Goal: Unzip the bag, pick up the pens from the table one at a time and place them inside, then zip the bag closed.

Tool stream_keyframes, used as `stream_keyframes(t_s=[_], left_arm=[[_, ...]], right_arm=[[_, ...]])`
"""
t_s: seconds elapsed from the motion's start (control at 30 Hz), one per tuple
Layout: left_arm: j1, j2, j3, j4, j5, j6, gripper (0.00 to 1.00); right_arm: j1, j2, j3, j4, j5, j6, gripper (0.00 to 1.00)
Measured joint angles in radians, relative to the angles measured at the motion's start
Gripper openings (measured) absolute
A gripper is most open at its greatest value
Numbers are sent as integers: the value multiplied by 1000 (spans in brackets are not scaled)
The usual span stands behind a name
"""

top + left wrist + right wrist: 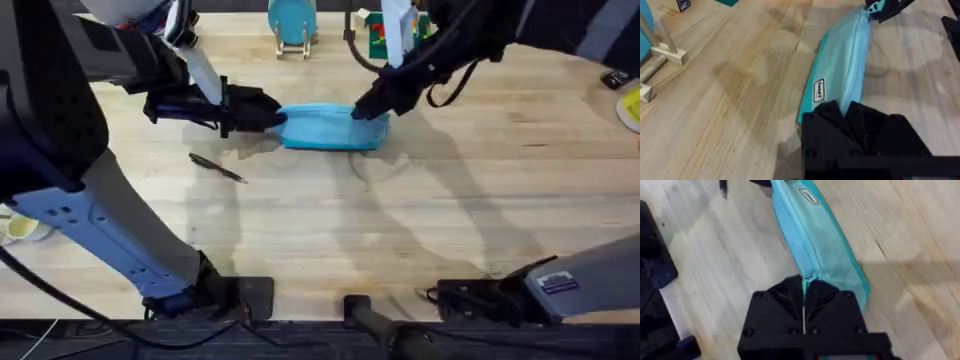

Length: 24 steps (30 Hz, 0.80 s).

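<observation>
The light-blue bag [330,128] stands upright on the table [400,220], and its zipper looks closed along its length. My left gripper [275,115] is shut on the bag's left end; its black fingers [847,112] pinch the fabric of the bag [840,75]. My right gripper [368,108] is shut on the teal zipper pull [804,282] at the right end of the bag [815,235]. One dark pen [218,167] lies on the table in front of the left gripper, apart from the bag. The pen's tip [723,189] shows in the right wrist view.
A round teal disc on a wooden stand [292,25] is behind the bag, its base [660,47] near the left gripper. A colourful box [385,30] stands at the back. A yellow item [632,105] and a black item [612,78] sit at the right edge.
</observation>
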Motion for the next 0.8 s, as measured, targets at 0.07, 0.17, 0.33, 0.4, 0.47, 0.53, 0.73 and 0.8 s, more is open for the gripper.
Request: stream_keyframes(t_s=[0.07, 0.17, 0.33, 0.4, 0.47, 0.53, 0.73, 0.8], left_arm=[[0, 0, 0, 0, 0, 0, 41], [0, 0, 0, 0, 0, 0, 41], [0, 0, 0, 0, 0, 0, 41], [0, 0, 0, 0, 0, 0, 41], [0, 0, 0, 0, 0, 0, 41], [0, 0, 0, 0, 0, 0, 41], [0, 0, 0, 0, 0, 0, 41], [0, 0, 0, 1, 0, 0, 41]], right_arm=[[12, 0, 0, 13, 1, 0, 31], [29, 0, 0, 33, 1, 0, 30], [53, 0, 0, 63, 9, 1, 31], [62, 0, 0, 71, 10, 0, 31], [71, 0, 0, 77, 13, 0, 31], [78, 0, 0, 83, 16, 0, 31], [96, 0, 0, 115, 25, 1, 31], [104, 0, 0, 131, 29, 1, 31]])
